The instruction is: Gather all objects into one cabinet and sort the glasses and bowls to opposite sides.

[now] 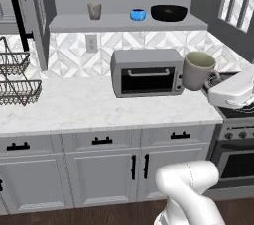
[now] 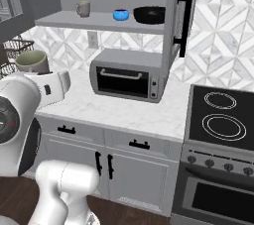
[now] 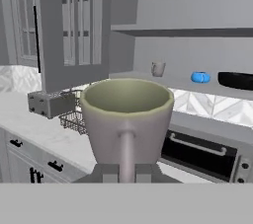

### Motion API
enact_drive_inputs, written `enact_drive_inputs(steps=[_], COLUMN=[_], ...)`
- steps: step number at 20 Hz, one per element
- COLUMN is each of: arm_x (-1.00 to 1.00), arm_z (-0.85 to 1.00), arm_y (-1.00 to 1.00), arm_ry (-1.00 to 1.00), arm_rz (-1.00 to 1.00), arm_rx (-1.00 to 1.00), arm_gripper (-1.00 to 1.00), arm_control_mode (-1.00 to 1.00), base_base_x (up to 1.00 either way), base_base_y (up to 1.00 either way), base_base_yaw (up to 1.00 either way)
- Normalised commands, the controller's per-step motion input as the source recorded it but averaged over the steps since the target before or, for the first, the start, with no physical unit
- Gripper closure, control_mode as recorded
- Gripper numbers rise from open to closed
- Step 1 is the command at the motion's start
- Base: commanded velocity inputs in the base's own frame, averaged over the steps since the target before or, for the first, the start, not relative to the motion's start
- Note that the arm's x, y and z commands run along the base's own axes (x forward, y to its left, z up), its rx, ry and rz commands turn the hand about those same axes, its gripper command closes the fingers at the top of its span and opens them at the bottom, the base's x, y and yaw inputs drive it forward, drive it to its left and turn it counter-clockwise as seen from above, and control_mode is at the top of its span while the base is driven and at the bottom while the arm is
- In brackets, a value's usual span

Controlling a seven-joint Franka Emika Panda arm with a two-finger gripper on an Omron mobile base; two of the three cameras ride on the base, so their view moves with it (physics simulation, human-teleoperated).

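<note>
My gripper (image 3: 126, 171) is shut on the handle of a grey-beige mug (image 3: 126, 117) with an olive-green inside, held upright in the air. The held mug (image 1: 199, 71) hangs in front of the counter, out before the toaster oven and below the shelf. The wide grey cabinet (image 1: 124, 23) stands open above. On its shelf, from left to right, stand a second mug (image 1: 94, 11), a small blue bowl (image 1: 138, 15) and a wide black bowl (image 1: 168, 13). The right base view shows the same row: second mug (image 2: 83, 8), blue bowl (image 2: 120, 15), black bowl (image 2: 149, 15).
A grey toaster oven (image 1: 146, 73) sits on the marble counter (image 1: 74, 107) under the shelf. A wire dish rack (image 1: 15, 78) stands at the left. The open cabinet doors (image 1: 30, 16) (image 2: 181, 16) jut out on both sides. A stove (image 2: 223, 115) lies to the right.
</note>
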Motion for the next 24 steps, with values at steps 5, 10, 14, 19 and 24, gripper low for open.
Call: enact_drive_inputs(steps=[5, 10, 14, 19, 24], arm_x=[0.0, 0.0, 0.0, 0.0, 0.0], arm_z=[0.0, 0.0, 0.0, 0.0, 0.0], arm_y=[0.0, 0.0, 0.0, 0.0, 0.0], arm_ry=[0.0, 0.0, 0.0, 0.0, 0.0], arm_rz=[0.0, 0.0, 0.0, 0.0, 0.0], arm_rx=[0.0, 0.0, 0.0, 0.0, 0.0], arm_gripper=[1.0, 1.0, 1.0, 1.0, 1.0], arm_control_mode=[1.0, 1.0, 1.0, 1.0, 1.0], base_base_x=[0.56, 0.63, 0.66, 0.53, 0.38], base_base_y=[0.5, 0.32, 0.31, 0.26, 0.21], base_base_yaw=[-0.16, -0.16, -0.13, -0.1, -0.08])
